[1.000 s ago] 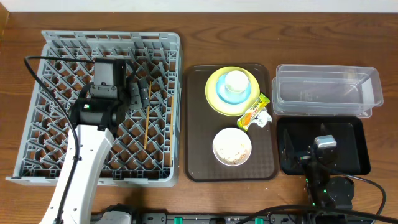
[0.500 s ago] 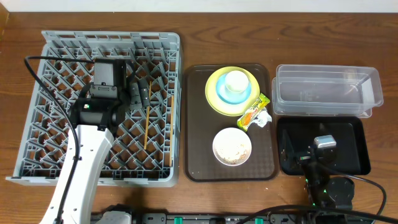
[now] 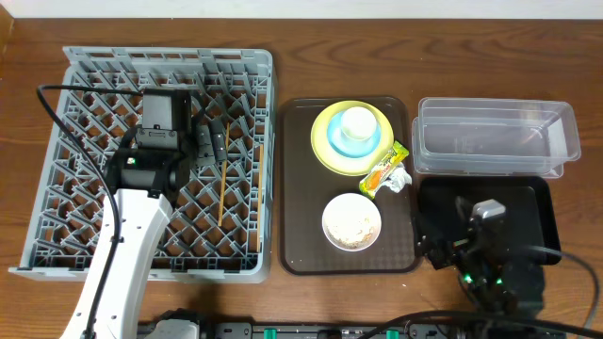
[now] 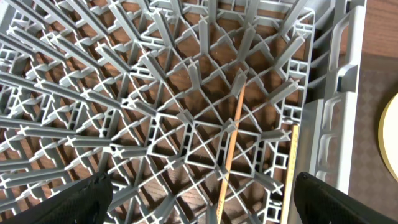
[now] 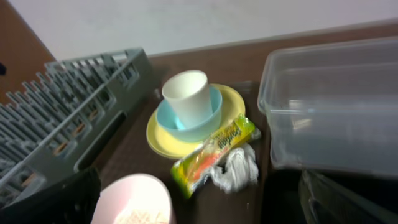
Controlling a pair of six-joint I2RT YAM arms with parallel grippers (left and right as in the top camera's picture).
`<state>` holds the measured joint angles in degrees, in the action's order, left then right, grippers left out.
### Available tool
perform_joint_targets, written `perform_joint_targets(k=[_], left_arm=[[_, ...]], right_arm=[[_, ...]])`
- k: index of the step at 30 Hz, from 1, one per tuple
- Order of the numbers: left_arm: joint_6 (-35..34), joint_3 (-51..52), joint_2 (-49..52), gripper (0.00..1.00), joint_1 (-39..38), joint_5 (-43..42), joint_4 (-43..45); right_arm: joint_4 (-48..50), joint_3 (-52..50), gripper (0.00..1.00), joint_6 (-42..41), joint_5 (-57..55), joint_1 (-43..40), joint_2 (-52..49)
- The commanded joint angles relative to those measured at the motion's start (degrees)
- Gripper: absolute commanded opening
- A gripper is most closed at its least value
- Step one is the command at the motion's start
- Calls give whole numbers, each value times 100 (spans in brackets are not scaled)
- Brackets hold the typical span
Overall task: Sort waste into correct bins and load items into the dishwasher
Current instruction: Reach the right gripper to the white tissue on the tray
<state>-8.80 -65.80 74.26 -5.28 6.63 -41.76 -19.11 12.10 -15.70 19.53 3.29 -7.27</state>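
The grey dishwasher rack (image 3: 57, 169) holds two chopsticks (image 4: 231, 146), lying flat in its right part. My left gripper (image 3: 209, 141) hangs open above them, with nothing between its fingers. On the brown tray, the white cup (image 3: 358, 122) stands in the light blue bowl (image 3: 337, 143) on the yellow plate (image 3: 325, 158). Just in front lie the yellow-green wrapper (image 5: 214, 152) and the white scrap (image 5: 236, 171). A white bowl (image 3: 351, 222) holds rice crumbs. My right gripper (image 3: 450, 231) is open and empty over the black tray's (image 3: 532, 202) left end, facing the wrapper.
The clear tub (image 3: 495, 137) sits behind the black tray at the right. The brown serving tray (image 3: 301, 235) lies between the rack and the bins. The left arm reaches over the rack from the front edge of the wooden table.
My right gripper has shifted left and a little forward over the black tray, towards the brown tray. The left arm and the chopsticks have not moved.
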Motion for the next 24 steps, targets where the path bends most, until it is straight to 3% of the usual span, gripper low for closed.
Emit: perform_joint_targets(k=[1,13,21,24], left_arm=[[-7,-17,-11,95,24,92,2],[-7,-17,-11,94,24,92,2],[-7,-15,-9,94,24,92,2],[-7,-17,-9,94,24,92,2]], right_arm=[[-459,1084,99,-118,-358,-28,-619],[-4411,5541,99,614,-619,-28,-4433],[-5160,6293,99,592,68,-26,-5547],[-5141,6273,56,444,358,-20,-5751]])
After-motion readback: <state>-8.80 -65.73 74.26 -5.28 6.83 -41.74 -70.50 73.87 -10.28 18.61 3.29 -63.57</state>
